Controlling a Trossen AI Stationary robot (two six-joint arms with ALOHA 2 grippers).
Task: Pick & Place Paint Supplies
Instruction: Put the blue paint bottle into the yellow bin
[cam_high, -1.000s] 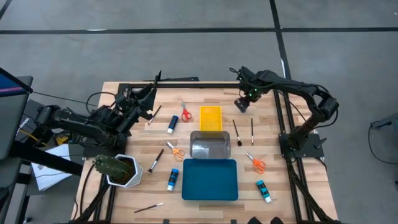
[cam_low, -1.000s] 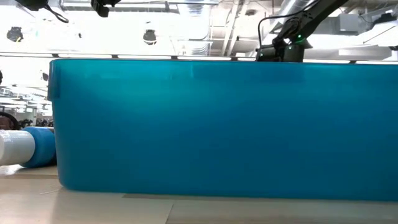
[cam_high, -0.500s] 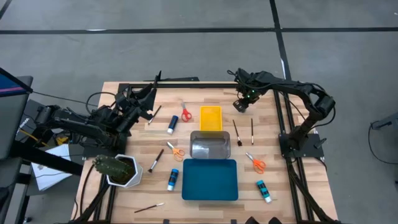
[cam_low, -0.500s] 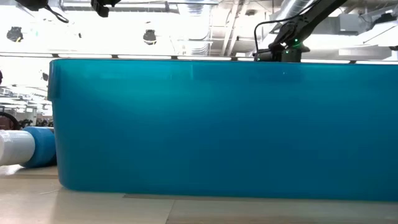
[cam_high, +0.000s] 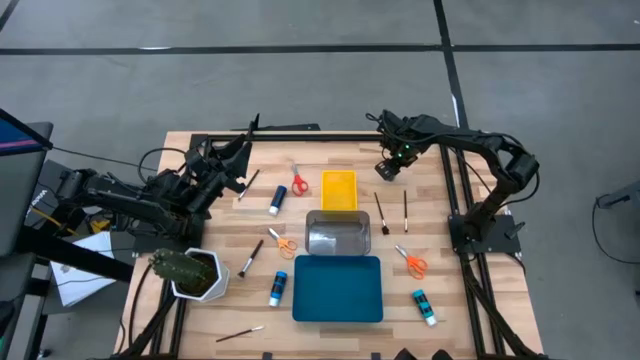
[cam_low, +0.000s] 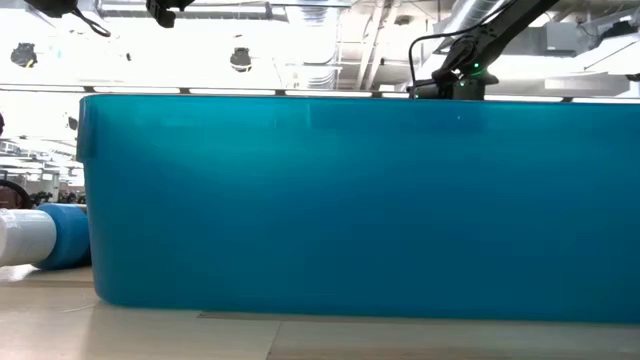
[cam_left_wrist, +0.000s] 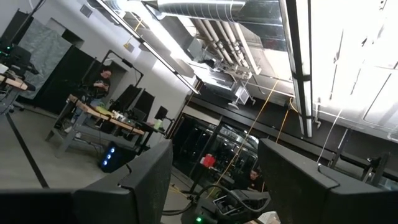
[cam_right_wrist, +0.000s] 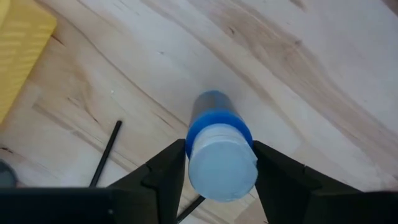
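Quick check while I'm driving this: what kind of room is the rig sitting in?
Probably an industrial lab or workshop: the left wrist view shows exposed ceiling ducts, long strip lights and a person at a workbench behind, and the high view shows a bare concrete floor.

Right gripper: barely moved since a second ago; blue bottle gripped between its fingers; nothing else displaced.
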